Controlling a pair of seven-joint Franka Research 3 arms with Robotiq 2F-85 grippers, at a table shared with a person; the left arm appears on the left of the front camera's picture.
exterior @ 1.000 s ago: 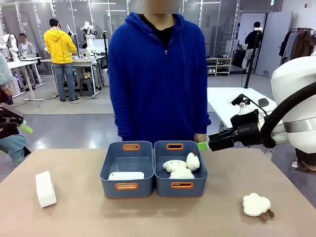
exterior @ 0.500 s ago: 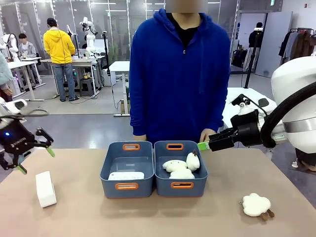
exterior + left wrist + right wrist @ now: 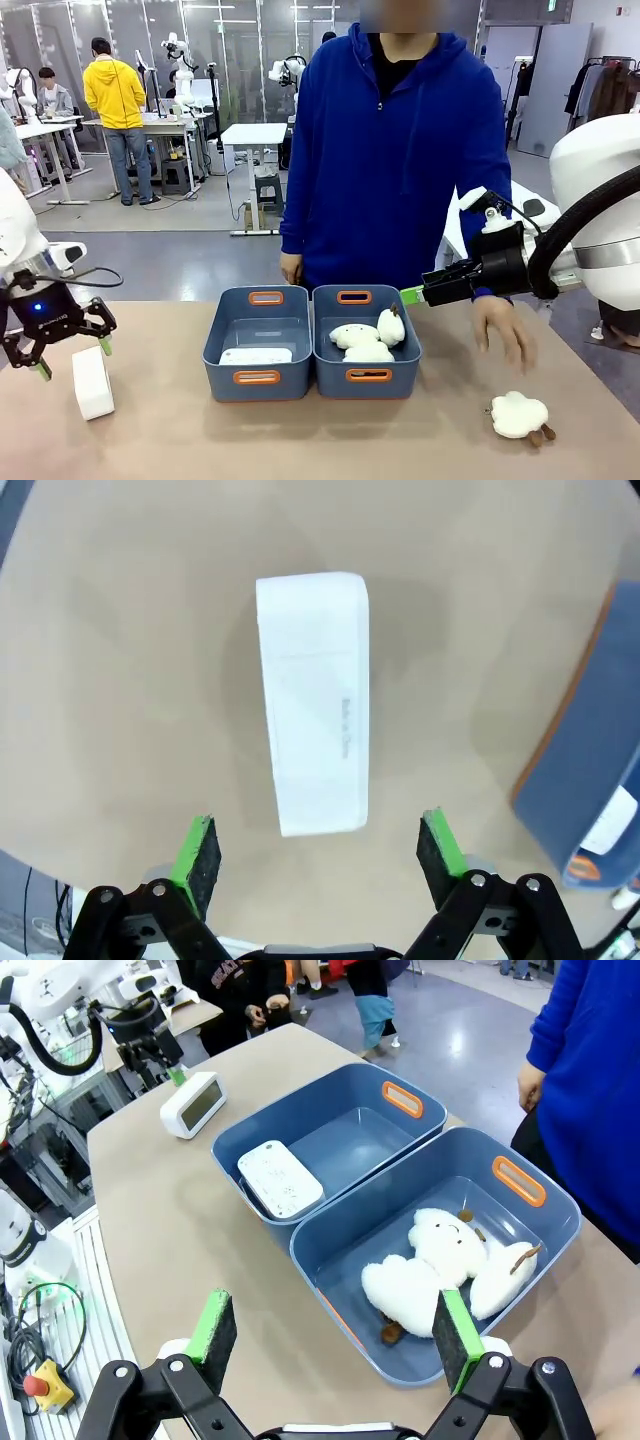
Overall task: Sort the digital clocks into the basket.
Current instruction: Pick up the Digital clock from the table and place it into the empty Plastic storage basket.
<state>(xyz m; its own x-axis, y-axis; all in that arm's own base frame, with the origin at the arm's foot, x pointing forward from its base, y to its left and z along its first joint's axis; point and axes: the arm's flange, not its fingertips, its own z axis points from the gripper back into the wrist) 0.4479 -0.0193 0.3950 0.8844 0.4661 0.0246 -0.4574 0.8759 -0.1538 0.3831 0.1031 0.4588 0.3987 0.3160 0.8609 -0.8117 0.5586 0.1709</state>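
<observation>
One white digital clock [image 3: 92,382] stands on the table at the left; its plain white back [image 3: 313,700] fills the middle of the left wrist view. My left gripper [image 3: 72,358] hovers just above it, open, its green pads [image 3: 200,845] either side of the clock's near end without touching. A second digital clock [image 3: 255,356] lies flat inside the left blue basket [image 3: 222,330], seen too in the right wrist view [image 3: 280,1178]. My right gripper [image 3: 412,295] is open and holds nothing, beside the right bin's far corner, above the baskets [image 3: 350,1125].
The right blue bin [image 3: 412,345] holds white plush sheep [image 3: 365,340]. Another plush sheep [image 3: 518,414] lies on the table at the front right. The person in blue stands at the far edge, one hand [image 3: 500,328] lowered over the table's right side.
My left arm has swung in from the left and come down over the clock on the table. The person has stepped right and reached a hand out. My right arm has not moved.
</observation>
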